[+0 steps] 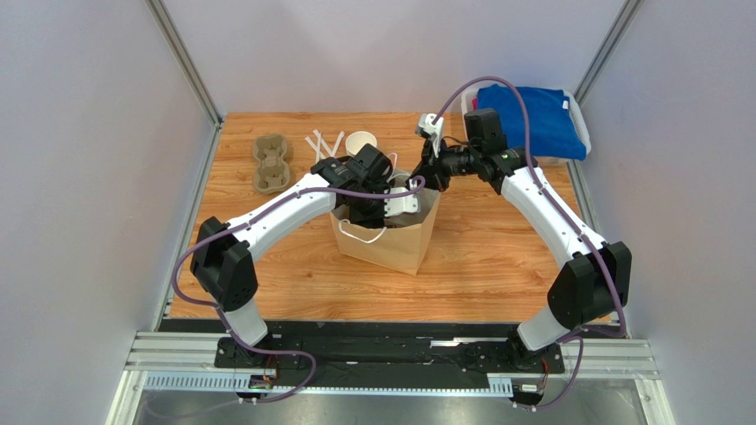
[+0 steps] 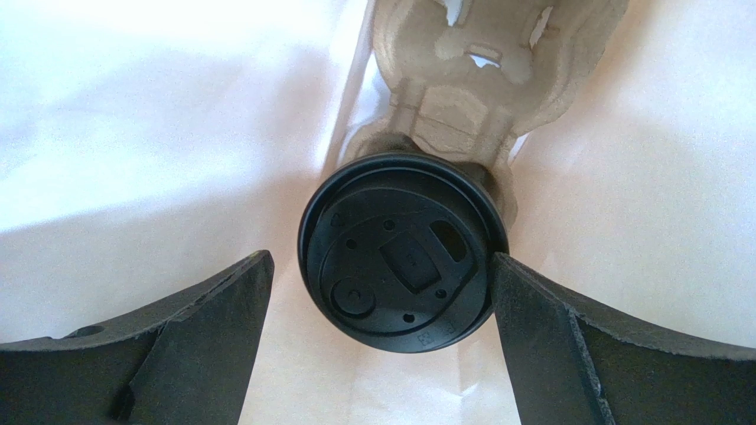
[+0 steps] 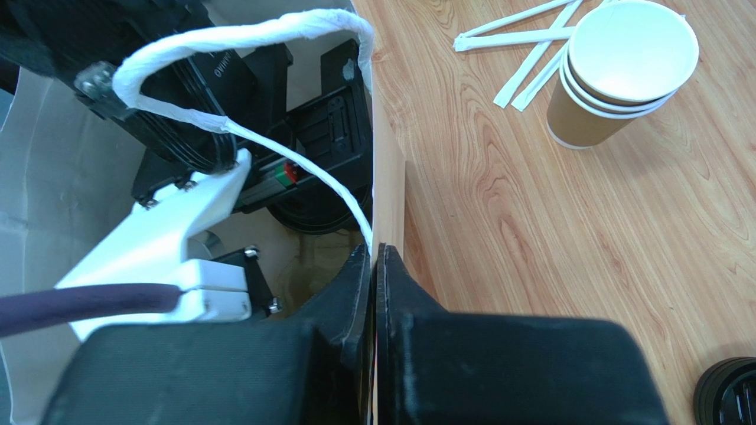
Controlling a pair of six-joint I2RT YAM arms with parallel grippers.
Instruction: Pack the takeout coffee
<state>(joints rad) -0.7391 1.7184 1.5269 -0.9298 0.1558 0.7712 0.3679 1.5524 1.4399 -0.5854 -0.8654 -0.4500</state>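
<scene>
Left gripper (image 2: 381,261) gapes wide inside the bag (image 1: 395,243), the takeout coffee (image 2: 404,266) sitting between its fingers.

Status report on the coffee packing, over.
Left gripper open inside paper bag, jaws flanking takeout coffee. Right gripper shut on bag rim. Coffee lidded, seated in pulp cup carrier. No obstruction seen.

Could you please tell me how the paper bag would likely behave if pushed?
The paper bag is probably light and floppy: the right end effector pinches its thin wall. On the smooth wooden table it would likely slide or crumple.
</scene>
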